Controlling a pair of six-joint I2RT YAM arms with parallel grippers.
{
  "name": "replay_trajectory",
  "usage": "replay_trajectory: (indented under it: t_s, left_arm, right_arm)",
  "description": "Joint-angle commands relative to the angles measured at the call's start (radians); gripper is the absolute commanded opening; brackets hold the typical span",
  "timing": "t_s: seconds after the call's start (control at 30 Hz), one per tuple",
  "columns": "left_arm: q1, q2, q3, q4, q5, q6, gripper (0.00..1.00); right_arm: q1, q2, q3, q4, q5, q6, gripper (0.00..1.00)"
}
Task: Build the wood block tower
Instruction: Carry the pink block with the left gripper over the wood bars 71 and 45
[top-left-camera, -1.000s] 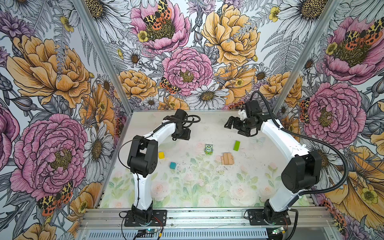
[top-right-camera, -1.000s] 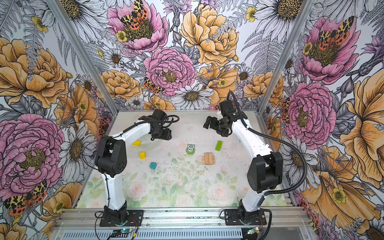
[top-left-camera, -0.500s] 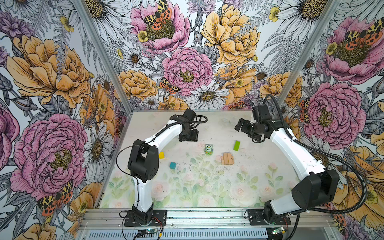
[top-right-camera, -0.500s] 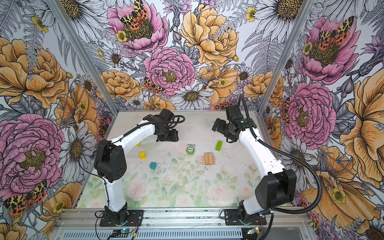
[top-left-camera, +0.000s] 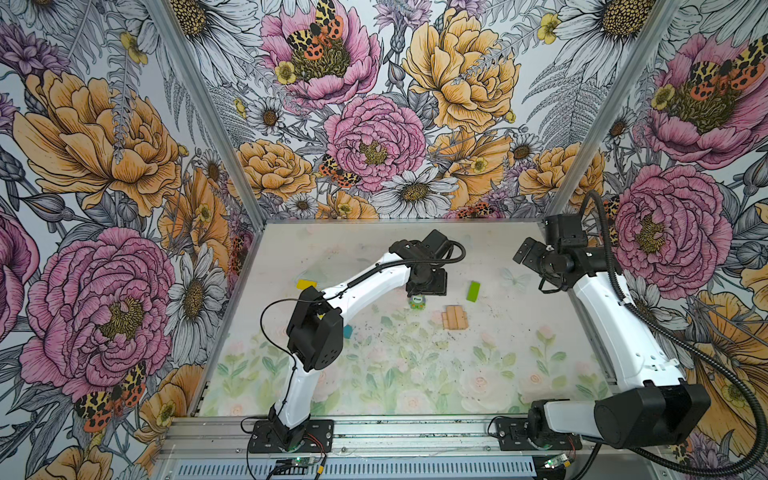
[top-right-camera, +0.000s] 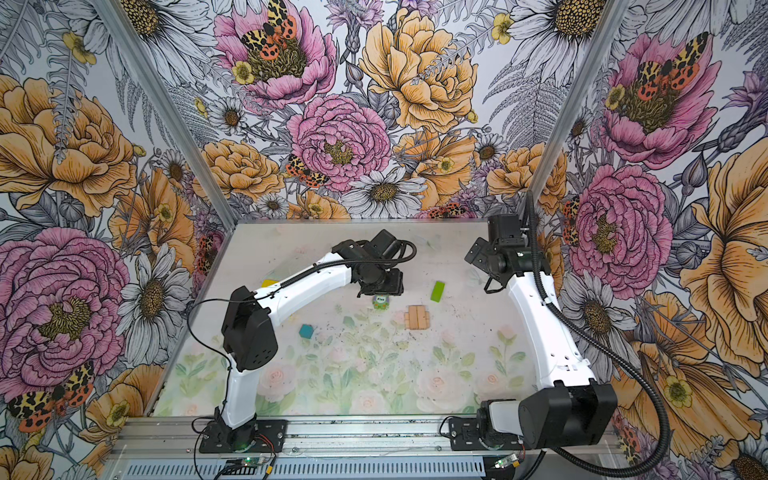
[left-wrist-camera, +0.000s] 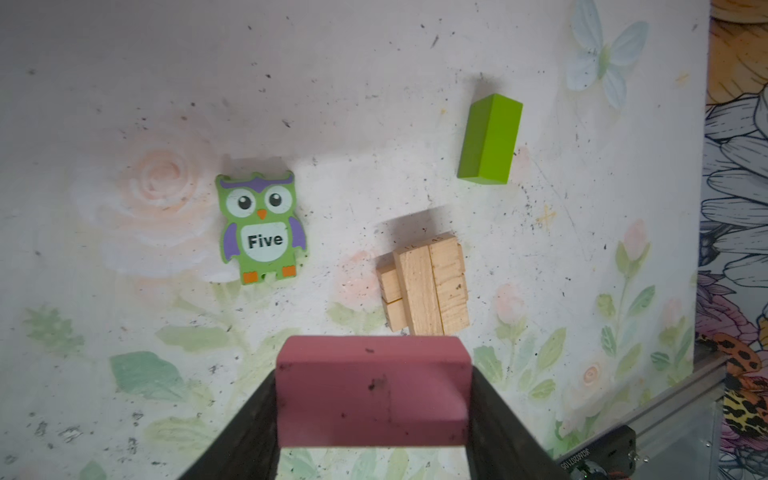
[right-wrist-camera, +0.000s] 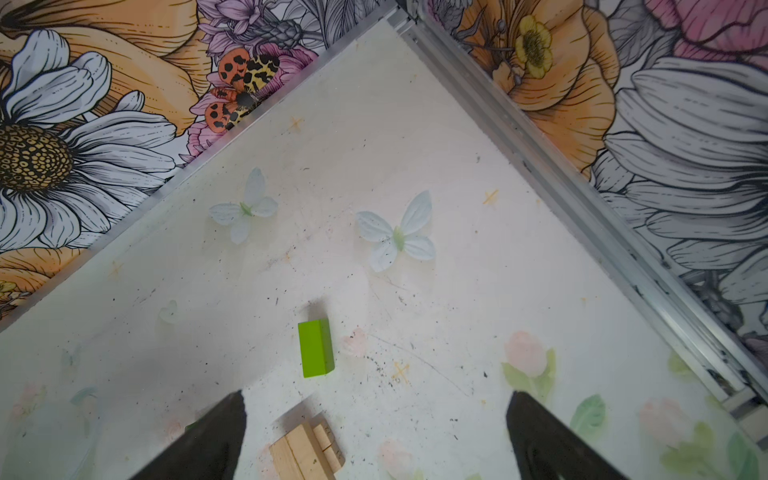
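While outstretched, left gripper — pink bar

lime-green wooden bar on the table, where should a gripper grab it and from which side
Grip the lime-green wooden bar at mid-length, across its long side faces, coming down from above. It lies flat with bare table around it, and its short width should fit the open right gripper.

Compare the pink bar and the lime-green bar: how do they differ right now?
The pink bar is clamped in the left gripper; the lime-green bar lies loose on the table. The pink bar shows dark scuffs; the lime-green bar looks clean. Both are painted oblong blocks.
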Motion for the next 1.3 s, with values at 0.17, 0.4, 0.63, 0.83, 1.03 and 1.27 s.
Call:
replay_trajectory:
  t_s: [0.17,0.4,0.63,0.83,1.03,1.27]
  left_arm:
    - [-0.064,0.117,0.084,-0.055,-0.054,-0.092,0.5]
    - [-0.093,0.174,0.159,-0.076,-0.059,-0.096,0.52]
    - [-0.108,0.21,0.2,-0.092,-0.094,-0.115,0.54]
    - [-0.121,0.275,0.292,-0.142,-0.141,-0.131,0.54]
    - [-0.12,0.306,0.327,-0.156,-0.151,-0.153,0.54]
    - [-0.121,0.331,0.343,-0.166,-0.158,-0.166,0.56]
  right_arm:
    - [-0.041,-0.097,-0.074,-0.02,0.02,-0.067,1.0]
    - [-0.034,-0.156,-0.139,-0.021,-0.016,-0.041,1.0]
    - [-0.033,-0.21,-0.171,-0.033,0.002,-0.041,1.0]
    - [-0.033,-0.263,-0.198,-0.049,0.024,-0.043,1.0]
    - [-0.032,-0.297,-0.213,-0.051,0.038,-0.044,1.0]
    - [-0.034,-0.318,-0.242,-0.049,0.036,-0.043,1.0]
